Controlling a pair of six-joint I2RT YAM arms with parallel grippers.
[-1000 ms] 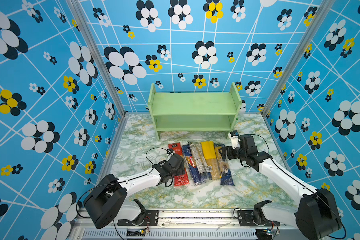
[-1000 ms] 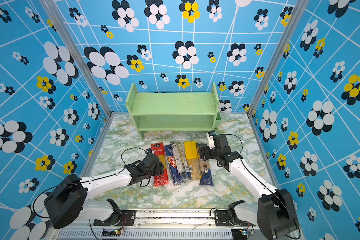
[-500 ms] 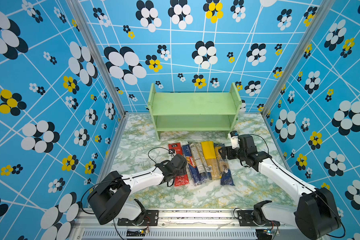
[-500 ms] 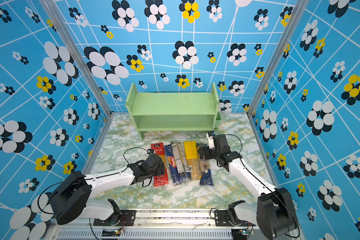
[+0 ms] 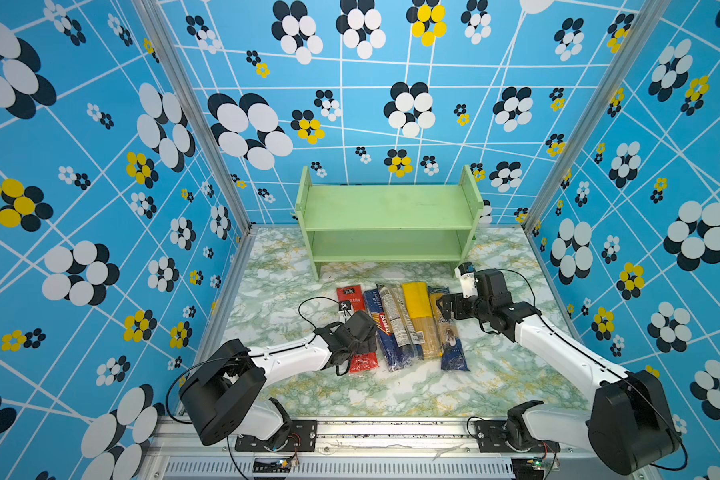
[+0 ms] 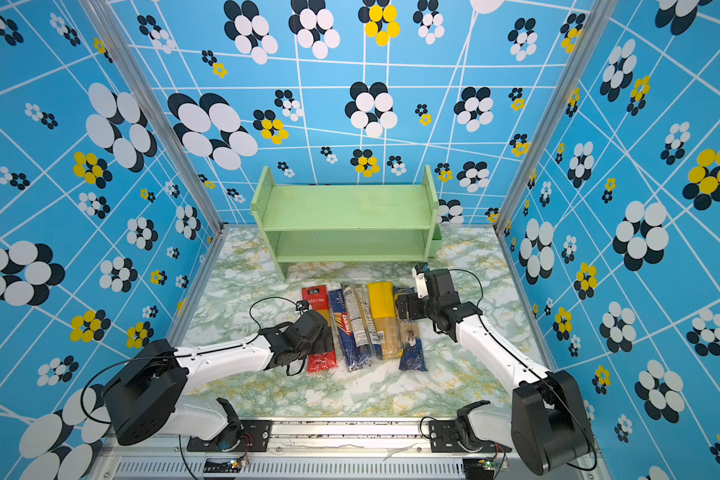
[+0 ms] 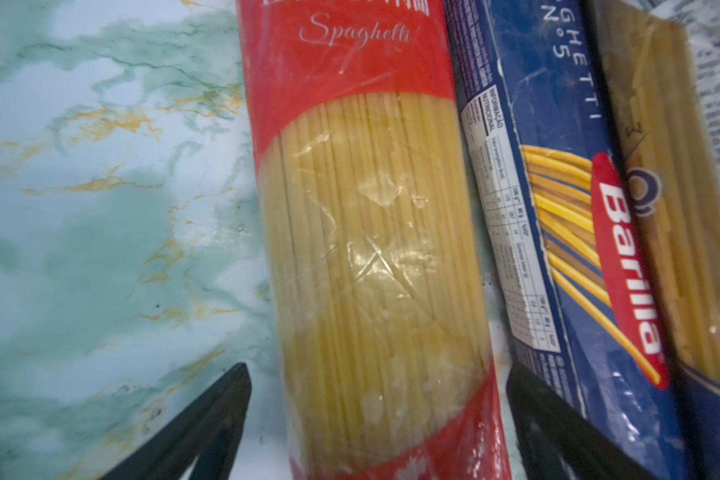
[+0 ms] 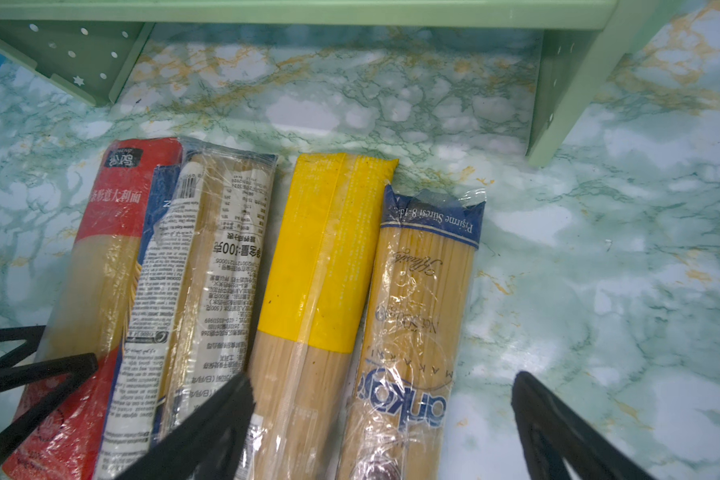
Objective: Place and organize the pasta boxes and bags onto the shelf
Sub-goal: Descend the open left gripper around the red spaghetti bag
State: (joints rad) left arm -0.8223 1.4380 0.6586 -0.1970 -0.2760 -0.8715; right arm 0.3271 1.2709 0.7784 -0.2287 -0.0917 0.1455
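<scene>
Red bag (image 7: 371,208): glossy clear film, creased, red printed ends.
Barilla pack (image 7: 558,232): dark blue print, slight sheen, scuffed along one edge.
Yellow-topped bag (image 8: 321,257): smooth film, opaque yellow end, clear below.
Blue-ended bag (image 8: 416,311): crinkled shiny clear film.
Shelf (image 5: 387,208): matt pale green painted board.
Tabletop (image 8: 599,249): smooth marble-print surface, soft sheen.
Front rail (image 5: 391,430): bare brushed metal.
</scene>
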